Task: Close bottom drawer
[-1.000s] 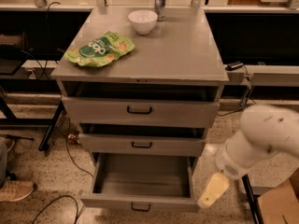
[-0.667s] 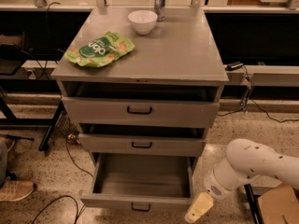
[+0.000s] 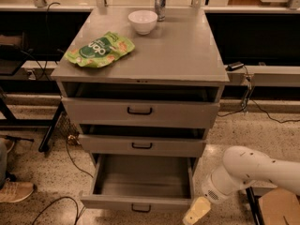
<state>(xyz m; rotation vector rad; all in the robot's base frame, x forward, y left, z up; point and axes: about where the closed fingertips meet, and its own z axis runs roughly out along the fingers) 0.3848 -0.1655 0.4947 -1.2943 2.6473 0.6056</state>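
The bottom drawer point(image 3: 140, 201) of the grey cabinet is pulled far out, showing its empty grey box. Its short front panel carries a small black bar handle point(image 3: 141, 208) near the frame's bottom edge. My gripper point(image 3: 196, 212) is at the lower right, its cream-coloured fingers next to the drawer's front right corner. The white arm point(image 3: 253, 168) reaches in from the right. The drawers above are slightly open.
A green snack bag point(image 3: 100, 48), a white bowl point(image 3: 142, 21) and a metal can point(image 3: 160, 3) sit on the cabinet top point(image 3: 178, 50). Cables run over the floor at left. A shoe point(image 3: 14, 191) is at far left, a cardboard box point(image 3: 279, 207) at lower right.
The arm has swung lower and to the left, bringing the gripper down beside the bottom drawer's front right corner. The drawers have not moved.
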